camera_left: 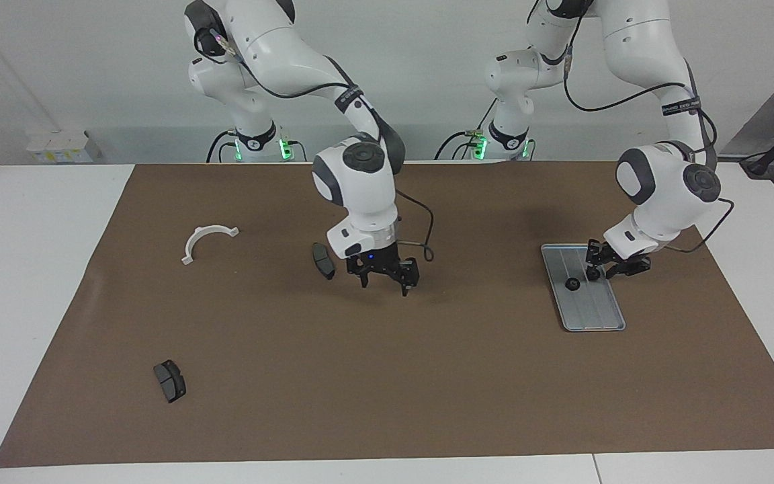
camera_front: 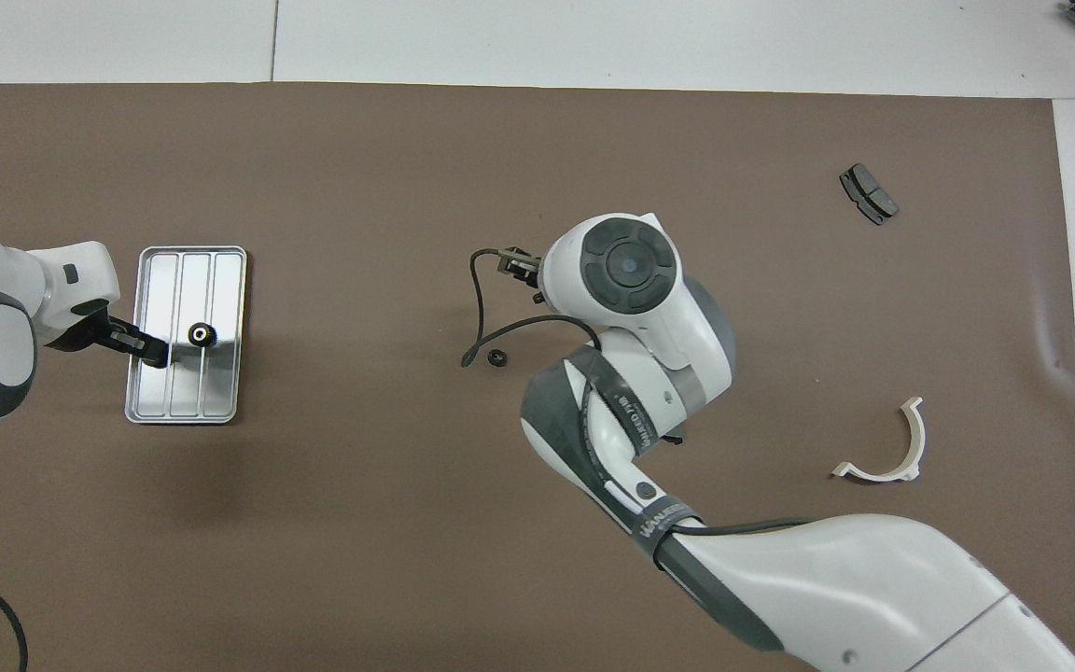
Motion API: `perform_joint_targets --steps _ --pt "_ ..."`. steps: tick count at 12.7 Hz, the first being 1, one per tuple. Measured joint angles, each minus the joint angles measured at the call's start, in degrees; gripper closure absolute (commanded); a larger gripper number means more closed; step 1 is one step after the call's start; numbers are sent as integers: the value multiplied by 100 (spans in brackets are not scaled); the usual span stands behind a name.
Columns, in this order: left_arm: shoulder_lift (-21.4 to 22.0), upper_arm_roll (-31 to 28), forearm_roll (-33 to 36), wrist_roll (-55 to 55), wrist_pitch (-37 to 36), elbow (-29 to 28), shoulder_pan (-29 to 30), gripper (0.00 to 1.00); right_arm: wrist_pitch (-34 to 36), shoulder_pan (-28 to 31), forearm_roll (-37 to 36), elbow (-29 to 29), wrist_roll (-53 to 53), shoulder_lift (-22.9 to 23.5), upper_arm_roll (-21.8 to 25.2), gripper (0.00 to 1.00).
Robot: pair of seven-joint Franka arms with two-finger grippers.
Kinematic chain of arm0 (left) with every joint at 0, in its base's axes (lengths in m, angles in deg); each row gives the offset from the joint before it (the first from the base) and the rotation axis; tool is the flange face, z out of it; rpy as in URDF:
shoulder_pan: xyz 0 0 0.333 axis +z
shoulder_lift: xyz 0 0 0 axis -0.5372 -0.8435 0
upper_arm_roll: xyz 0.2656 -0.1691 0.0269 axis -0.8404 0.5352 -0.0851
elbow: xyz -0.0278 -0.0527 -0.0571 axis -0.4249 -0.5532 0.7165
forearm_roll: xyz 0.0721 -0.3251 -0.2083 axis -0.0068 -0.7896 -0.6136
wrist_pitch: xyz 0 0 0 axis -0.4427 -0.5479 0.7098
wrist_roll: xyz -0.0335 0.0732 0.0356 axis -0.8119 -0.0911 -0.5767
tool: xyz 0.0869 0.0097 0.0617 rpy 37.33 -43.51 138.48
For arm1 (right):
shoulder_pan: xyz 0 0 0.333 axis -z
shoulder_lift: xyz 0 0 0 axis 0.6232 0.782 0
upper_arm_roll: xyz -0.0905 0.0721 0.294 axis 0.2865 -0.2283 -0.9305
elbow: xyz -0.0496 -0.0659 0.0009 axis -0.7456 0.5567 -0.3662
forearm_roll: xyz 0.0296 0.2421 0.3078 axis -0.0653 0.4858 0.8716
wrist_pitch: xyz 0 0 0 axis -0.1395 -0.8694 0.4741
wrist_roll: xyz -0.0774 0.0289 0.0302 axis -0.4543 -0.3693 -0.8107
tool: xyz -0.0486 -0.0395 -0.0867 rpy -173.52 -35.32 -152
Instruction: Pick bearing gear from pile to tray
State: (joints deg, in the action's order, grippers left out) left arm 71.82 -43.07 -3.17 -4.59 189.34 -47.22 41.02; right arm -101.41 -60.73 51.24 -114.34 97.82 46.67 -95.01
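Observation:
A small black bearing gear (camera_left: 570, 284) (camera_front: 199, 334) lies in the silver ridged tray (camera_left: 595, 309) (camera_front: 185, 392). My left gripper (camera_left: 603, 267) (camera_front: 147, 349) hangs low over the tray's rim on the side toward the left arm's end, just apart from that gear. A second bearing gear (camera_front: 496, 357) rests on the brown mat near its middle. My right gripper (camera_left: 385, 282) is open and empty above the mat, between that gear and a dark brake pad (camera_left: 323, 260). In the overhead view the right wrist hides this gripper.
A white curved bracket (camera_left: 207, 240) (camera_front: 887, 448) lies toward the right arm's end. Another brake pad (camera_left: 170, 380) (camera_front: 869, 194) sits farther from the robots, near the mat's corner. A black cable (camera_front: 481, 341) loops off the right wrist.

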Motion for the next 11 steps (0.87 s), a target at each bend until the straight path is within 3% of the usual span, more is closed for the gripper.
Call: perform_joint_targets --steps 4,8,9,11 --pt "159 60 -10 496 0 42 -134 5 823 923 1 -454 -1142 -919 6 0" --pt "225 98 -10 2452 6 128 -1149 10 1459 1599 4 -535 -2032 -1586 5 0" --pt "225 105 -11 2942 11 137 -1406 17 1723 1729 4 -530 -2302 -1754 6 0" --pt "217 122 -11 3991 56 158 -1991 20 2322 2010 45 -507 -2906 -2171 7 0"
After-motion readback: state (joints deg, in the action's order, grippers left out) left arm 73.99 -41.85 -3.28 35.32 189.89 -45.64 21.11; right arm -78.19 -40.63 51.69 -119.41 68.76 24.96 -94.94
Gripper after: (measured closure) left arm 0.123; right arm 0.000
